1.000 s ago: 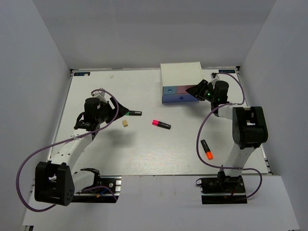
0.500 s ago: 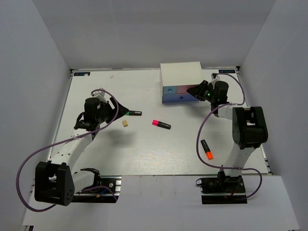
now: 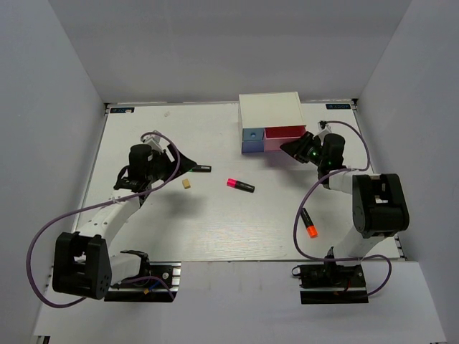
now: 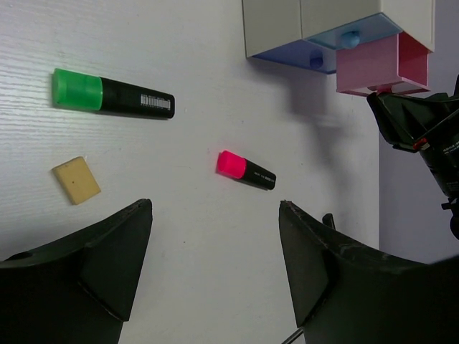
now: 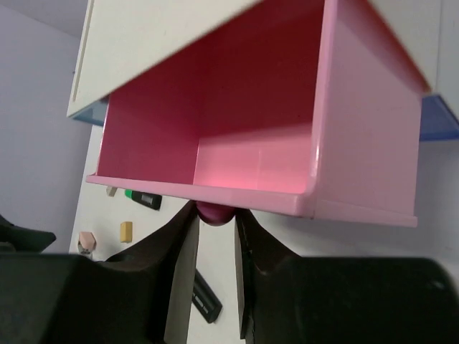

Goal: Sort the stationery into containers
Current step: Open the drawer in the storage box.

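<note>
Looks like the drawer-opening step to me. The right tool (image 5: 215, 215) is pinched on the knob (image 5: 214, 211) of the pink drawer (image 3: 285, 136), which sticks well out of the white box (image 3: 269, 107) and looks empty (at least the part the wrist view shows).

The left tool (image 4: 215, 265) is spread wide with nothing in it. It hovers over the table (image 3: 201, 222) near the green marker (image 4: 111, 94) and the tan eraser block (image 4: 76, 179). The pink marker (image 4: 245, 170) lies mid-table and the orange marker (image 3: 308, 223) is near the right arm, so all four are loose on the table.

My guess for next: the right lets go of the knob and backs off, then the left comes down across the pink marker's barrel.
</note>
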`<state>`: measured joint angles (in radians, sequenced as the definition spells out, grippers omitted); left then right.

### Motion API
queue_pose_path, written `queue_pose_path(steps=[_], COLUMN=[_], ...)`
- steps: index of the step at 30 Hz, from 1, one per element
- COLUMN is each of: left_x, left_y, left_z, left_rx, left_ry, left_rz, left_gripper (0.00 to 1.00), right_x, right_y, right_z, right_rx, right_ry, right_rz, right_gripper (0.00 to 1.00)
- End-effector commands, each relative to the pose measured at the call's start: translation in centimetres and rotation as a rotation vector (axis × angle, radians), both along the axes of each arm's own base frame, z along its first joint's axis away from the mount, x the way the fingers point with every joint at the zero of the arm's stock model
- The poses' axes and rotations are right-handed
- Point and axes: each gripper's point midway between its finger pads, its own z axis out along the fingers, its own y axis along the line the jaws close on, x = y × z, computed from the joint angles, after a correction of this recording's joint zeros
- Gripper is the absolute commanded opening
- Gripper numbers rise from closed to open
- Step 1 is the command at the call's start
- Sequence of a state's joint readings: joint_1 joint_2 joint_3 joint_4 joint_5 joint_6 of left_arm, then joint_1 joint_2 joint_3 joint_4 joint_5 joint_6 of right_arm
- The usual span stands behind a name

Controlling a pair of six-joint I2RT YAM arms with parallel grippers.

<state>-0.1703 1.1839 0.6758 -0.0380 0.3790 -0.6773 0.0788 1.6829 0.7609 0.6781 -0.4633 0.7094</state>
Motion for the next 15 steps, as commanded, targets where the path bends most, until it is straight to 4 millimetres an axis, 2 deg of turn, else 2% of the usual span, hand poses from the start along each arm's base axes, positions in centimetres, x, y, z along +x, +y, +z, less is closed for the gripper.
queue_pose_path(steps=[1,8,9,10,11,12,13,14,15], left_x=[-0.2,-0.2,-0.3,0.0,0.0,-0.3,-0.1,0.1,0.0], left_y=[-1.1,-3.2,-3.8,-3.9,-4.6,-5.2,-5.6,-5.9,-6.1], left_z=[0.5,0.3,1.0,0.9,0.7,0.7,0.5,1.2,0.3], left_rx=[-0.032,-0.015,-0.016,-0.007,-0.001,0.016,0.031,0.039,0.066], left_ry=[-0.012,-0.011,-0.030,-0.030,-0.014,-0.023,-0.008,-0.036,-0.010], left_rz=[-0.047,-0.131,-0.158,-0.163,-0.191,-0.230,-0.247,-0.263,-0.287], left_gripper=[0.81,0.81,0.81,0.81,0.81,0.81,0.81,0.81,0.81], right_x=[-1.3,-3.5,-3.5,-3.6,-3.6,-3.6,-3.6,-3.6,-3.6], right_y=[0.3,0.2,0.2,0.2,0.2,0.2,0.3,0.3,0.2], right_z=[1.2,0.3,0.3,0.3,0.3,0.5,0.5,0.6,0.6], right_rx=[0.018,0.018,0.019,0.018,0.015,0.013,0.010,0.012,0.004], right_ry=[-0.029,0.003,0.004,0.004,-0.002,-0.008,-0.013,-0.013,-0.018], right_rz=[0.017,0.013,0.012,0.016,0.019,0.020,0.027,0.031,0.035], right_gripper=[0.12,0.13,0.18,0.25,0.43,0.51,0.66,0.66,0.73])
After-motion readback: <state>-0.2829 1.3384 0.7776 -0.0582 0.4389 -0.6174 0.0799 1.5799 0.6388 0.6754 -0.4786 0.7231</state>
